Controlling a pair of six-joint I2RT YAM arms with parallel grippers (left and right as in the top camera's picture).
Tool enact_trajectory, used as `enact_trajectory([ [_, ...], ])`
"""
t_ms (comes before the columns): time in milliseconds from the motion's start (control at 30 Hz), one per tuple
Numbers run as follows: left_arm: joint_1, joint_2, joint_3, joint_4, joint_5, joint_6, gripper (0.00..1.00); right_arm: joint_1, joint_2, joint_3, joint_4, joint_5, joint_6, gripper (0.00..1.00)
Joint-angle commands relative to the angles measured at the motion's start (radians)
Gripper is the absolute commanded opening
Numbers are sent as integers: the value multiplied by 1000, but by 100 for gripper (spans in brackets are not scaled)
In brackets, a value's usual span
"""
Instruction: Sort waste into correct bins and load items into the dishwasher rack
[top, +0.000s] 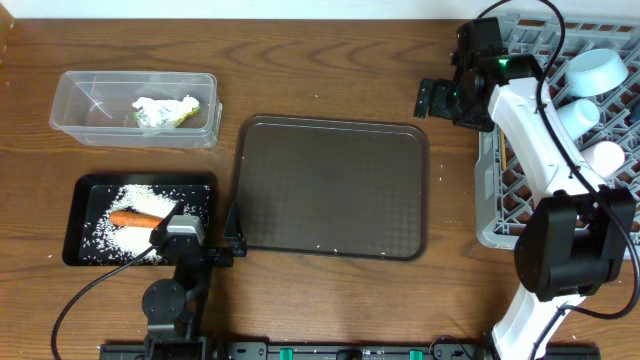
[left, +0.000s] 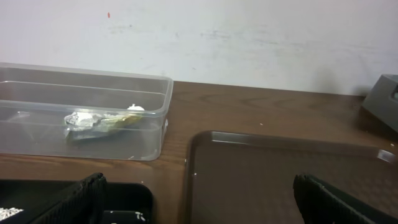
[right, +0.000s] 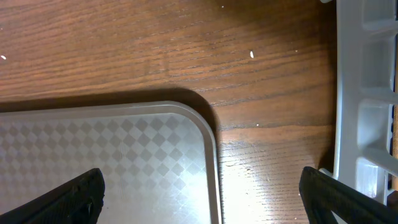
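The crumpled wrapper (top: 165, 110) lies in the clear tub (top: 90, 120); both show in the left wrist view, wrapper (left: 99, 119) and tub (left: 37, 93). The carrot (top: 135, 218) and rice grains (top: 115, 240) lie in the black tray (top: 75, 215). The grey rack (top: 500, 215) at the right holds a blue bowl (top: 595, 70) and two pale cups (top: 578, 112) (top: 607, 157). Chopsticks are not in view. My left gripper (top: 232, 240) (left: 199, 208) is open and empty between the black tray and the brown tray. My right gripper (top: 435, 98) (right: 208, 202) is open and empty above the brown tray's far right corner.
The dark-brown serving tray (top: 333, 187) lies in the middle with a few stray grains on it; its rim shows in both wrist views (left: 280, 168) (right: 124, 155). The rack's edge (right: 360, 93) is close to the right gripper. Several grains lie on the wood.
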Motion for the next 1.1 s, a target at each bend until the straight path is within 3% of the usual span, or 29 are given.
enact_trajectory([
  [0, -2, -6, -14, -40, 5, 6, 98, 10, -13, 13, -1, 11, -12, 99],
  [400, -2, -6, -14, -40, 5, 6, 98, 35, -22, 11, -19, 168, -27, 99],
  [567, -2, -6, -14, -40, 5, 6, 98, 58, -90, -34, 70, 198, -64, 99],
  [700, -2, -6, -14, -40, 5, 6, 98, 65, -228, -186, 210, 198, -150, 99],
  [1067, -2, -6, -14, -40, 5, 6, 98, 8, -794, -838, 614, 201, -151, 99],
])
